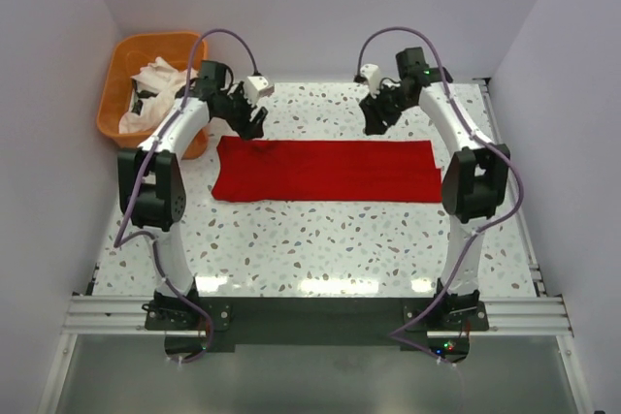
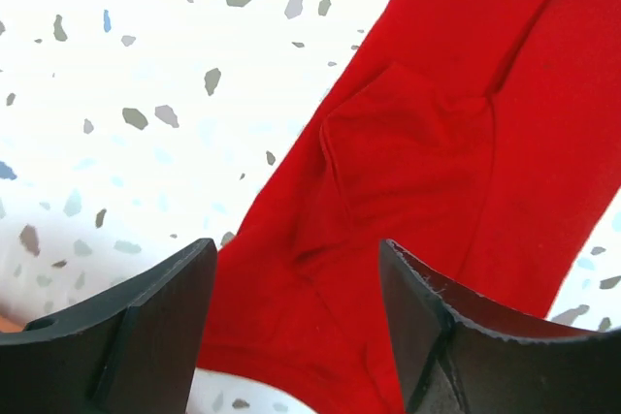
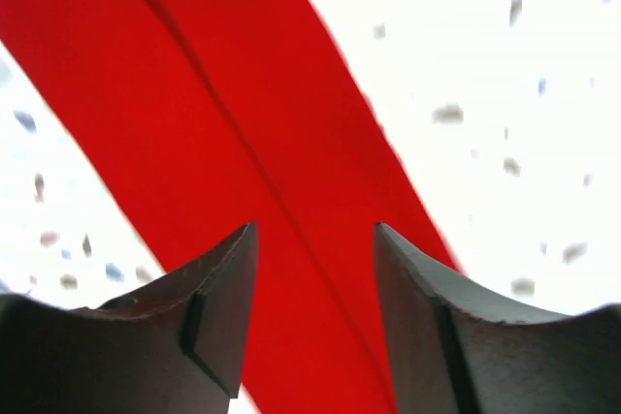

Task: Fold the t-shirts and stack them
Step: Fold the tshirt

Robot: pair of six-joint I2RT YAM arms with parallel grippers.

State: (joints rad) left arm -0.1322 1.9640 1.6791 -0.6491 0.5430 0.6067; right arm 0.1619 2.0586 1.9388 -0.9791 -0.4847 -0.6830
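Note:
The red t-shirt (image 1: pixel 325 171) lies folded into a long flat strip across the middle of the table. My left gripper (image 1: pixel 256 129) hovers open just above its far left part; the left wrist view shows the red cloth (image 2: pixel 417 162) with a small raised fold between the empty fingers (image 2: pixel 165 327). My right gripper (image 1: pixel 372 126) hangs open above the strip's far edge, right of centre; the right wrist view shows the red strip (image 3: pixel 213 143) with a lengthwise crease running between the empty fingers (image 3: pixel 427 327). White t-shirts (image 1: pixel 153 89) lie crumpled in the basket.
An orange plastic basket (image 1: pixel 118 96) stands on the table's far left corner, beside my left arm. The speckled white table (image 1: pixel 330 239) has a metal rail along its near edge and walls close on both sides.

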